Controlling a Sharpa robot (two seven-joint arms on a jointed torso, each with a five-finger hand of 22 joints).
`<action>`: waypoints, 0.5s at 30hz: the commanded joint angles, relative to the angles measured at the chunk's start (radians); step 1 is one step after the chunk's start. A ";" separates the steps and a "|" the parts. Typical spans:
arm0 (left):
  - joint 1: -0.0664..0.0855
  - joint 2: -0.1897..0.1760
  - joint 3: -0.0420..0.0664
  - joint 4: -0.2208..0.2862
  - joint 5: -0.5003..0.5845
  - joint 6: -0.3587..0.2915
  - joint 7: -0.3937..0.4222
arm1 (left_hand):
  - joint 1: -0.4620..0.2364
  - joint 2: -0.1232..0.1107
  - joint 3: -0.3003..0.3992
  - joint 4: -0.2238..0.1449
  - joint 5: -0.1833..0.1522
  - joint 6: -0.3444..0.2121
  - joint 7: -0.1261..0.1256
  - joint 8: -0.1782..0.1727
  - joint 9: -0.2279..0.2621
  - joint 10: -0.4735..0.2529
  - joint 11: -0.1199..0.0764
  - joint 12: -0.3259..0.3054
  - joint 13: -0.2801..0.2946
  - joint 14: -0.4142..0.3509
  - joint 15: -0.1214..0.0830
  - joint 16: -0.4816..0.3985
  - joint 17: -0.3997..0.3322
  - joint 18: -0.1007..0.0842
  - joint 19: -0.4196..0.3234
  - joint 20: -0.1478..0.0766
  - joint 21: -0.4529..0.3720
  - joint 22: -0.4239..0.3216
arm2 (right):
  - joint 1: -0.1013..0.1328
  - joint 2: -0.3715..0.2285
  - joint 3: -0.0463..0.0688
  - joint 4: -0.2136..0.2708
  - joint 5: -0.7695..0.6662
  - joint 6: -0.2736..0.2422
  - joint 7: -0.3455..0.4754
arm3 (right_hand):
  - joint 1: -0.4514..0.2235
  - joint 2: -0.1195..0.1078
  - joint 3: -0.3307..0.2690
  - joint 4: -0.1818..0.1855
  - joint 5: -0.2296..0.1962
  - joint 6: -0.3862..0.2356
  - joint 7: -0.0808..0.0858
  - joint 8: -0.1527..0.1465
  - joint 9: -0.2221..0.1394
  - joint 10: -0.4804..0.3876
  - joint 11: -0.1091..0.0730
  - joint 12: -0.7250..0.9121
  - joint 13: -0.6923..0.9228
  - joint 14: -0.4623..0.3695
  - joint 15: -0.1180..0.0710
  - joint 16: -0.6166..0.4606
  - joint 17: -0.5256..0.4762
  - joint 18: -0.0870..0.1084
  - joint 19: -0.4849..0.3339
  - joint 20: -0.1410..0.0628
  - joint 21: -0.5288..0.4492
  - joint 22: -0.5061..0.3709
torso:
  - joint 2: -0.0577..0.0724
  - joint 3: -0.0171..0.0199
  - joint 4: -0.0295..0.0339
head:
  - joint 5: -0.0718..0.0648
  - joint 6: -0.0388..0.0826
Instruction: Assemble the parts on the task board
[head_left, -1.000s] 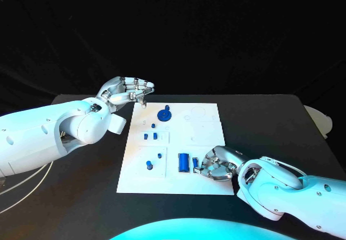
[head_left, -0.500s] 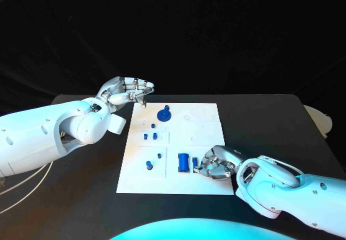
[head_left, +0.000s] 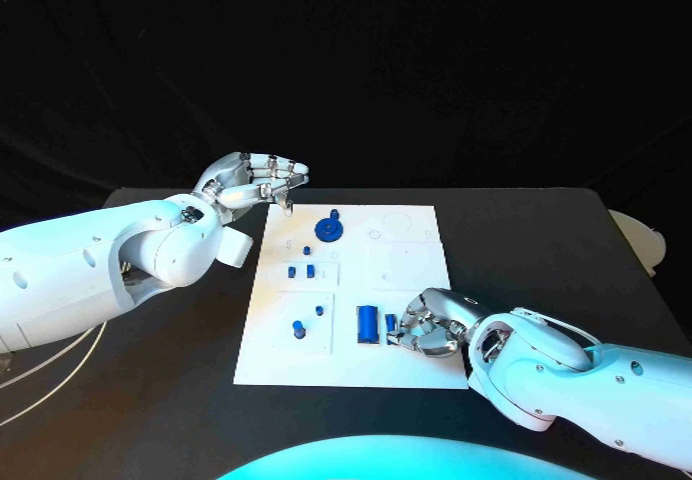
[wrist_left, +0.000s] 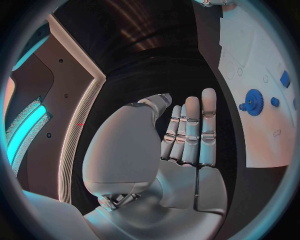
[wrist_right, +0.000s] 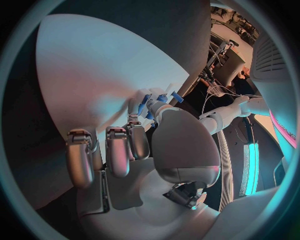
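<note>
The white task board (head_left: 407, 268) lies mid-table. On it are a blue gear (head_left: 330, 232), several small blue pegs (head_left: 300, 271) and a blue block (head_left: 368, 324) with a narrow blue bar (head_left: 389, 323) beside it. My right hand (head_left: 431, 325) hovers above the board's near right part, fingers curled down, thumb and a fingertip pinching the narrow blue bar (wrist_right: 145, 106). My left hand (head_left: 257, 182) hovers above the board's far left corner and holds nothing. In the left wrist view its fingers (wrist_left: 190, 131) are straight, with the gear (wrist_left: 253, 101) and the board (wrist_left: 250, 55) beyond.
The black table (head_left: 548, 250) stretches to both sides of the board. A pale round object (head_left: 646, 240) sits at the table's right edge. My left forearm (head_left: 101, 270) lies over the table left of the board.
My right hand has stayed still, closed on the narrow blue bar. The left hand and the parts have stayed where they were.
</note>
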 joint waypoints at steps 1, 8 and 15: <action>0.000 0.002 0.001 0.001 0.004 0.013 0.006 | -0.004 0.006 0.005 0.001 0.007 -0.006 0.002 0.004 -0.002 -0.007 0.000 0.004 -0.001 -0.007 0.003 0.004 -0.001 0.015 -0.007 0.003 -0.005 0.000 | -0.002 0.000 -0.001 -0.001 -0.018 0.015 0.007 | 0.011 -0.001 -0.006 0.001 -0.005 -0.002 -0.003 0.004 -0.001 0.008 -0.002 0.002 0.123 0.077 0.001 0.004 0.133 -0.007 0.103 -0.007 0.004 0.263 | -0.001 -0.0003 -0.0008 | 0.000 0.000; 0.000 0.002 0.000 0.001 0.004 0.013 0.008 | -0.005 0.008 0.006 0.001 0.007 -0.006 0.002 0.004 -0.002 -0.007 0.000 0.005 -0.001 -0.007 0.003 0.004 -0.001 0.015 -0.007 0.003 -0.005 0.000 | -0.001 -0.015 0.000 0.012 -0.001 -0.055 0.048 | 0.005 0.002 -0.014 0.011 -0.011 -0.003 -0.001 0.003 -0.002 0.007 -0.001 -0.001 0.121 0.076 0.002 0.003 0.130 -0.007 0.103 -0.007 0.004 0.263 | -0.002 -0.0009 -0.0004 | 0.000 0.004; -0.001 0.004 -0.002 -0.002 0.015 0.004 0.017 | -0.006 0.008 0.006 0.002 0.007 -0.007 0.003 0.004 -0.002 -0.007 0.000 0.006 -0.001 -0.007 0.003 0.005 -0.002 0.015 -0.007 0.003 -0.005 0.000 | 0.027 -0.049 0.002 0.013 0.162 -0.192 0.249 | 0.006 0.012 -0.043 0.011 0.011 -0.060 0.023 -0.033 -0.014 -0.024 0.020 -0.050 0.091 0.064 0.019 -0.019 0.079 -0.002 0.094 0.006 -0.016 0.257 | -0.008 -0.0046 0.0028 | -0.005 0.020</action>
